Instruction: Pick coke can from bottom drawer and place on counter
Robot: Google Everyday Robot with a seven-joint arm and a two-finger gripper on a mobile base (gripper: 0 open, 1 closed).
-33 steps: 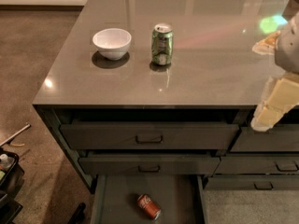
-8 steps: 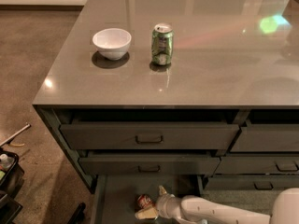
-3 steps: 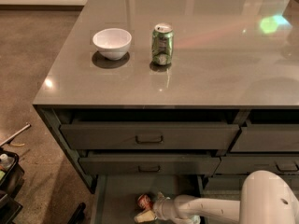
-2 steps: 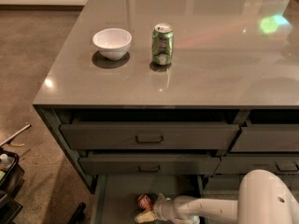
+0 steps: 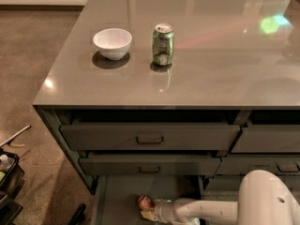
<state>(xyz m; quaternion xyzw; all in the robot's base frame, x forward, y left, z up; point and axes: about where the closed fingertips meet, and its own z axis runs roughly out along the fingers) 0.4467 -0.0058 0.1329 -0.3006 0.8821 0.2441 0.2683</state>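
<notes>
The coke can point(image 5: 145, 202) lies on the floor of the open bottom drawer point(image 5: 119, 193), red with a silver end facing up. My gripper point(image 5: 149, 209) reaches into the drawer from the right on a white arm point(image 5: 206, 209). Its cream fingers point(image 5: 150, 215) sit on either side of the can, closing on it, and the can rests low in the drawer. The counter point(image 5: 211, 74) is the glossy grey-brown top above the drawers.
A white bowl point(image 5: 112, 43) and a green can point(image 5: 162, 44) stand on the counter's left half. Two closed drawers with handles point(image 5: 150, 138) overhang the bottom drawer. The arm's white housing point(image 5: 269, 198) fills the lower right. Dark objects point(image 5: 7, 182) lie on the floor at left.
The arm has come down from over the counter's right side into the bottom drawer, and the gripper has reached the can. In the last second the gripper has been closing on the can.
</notes>
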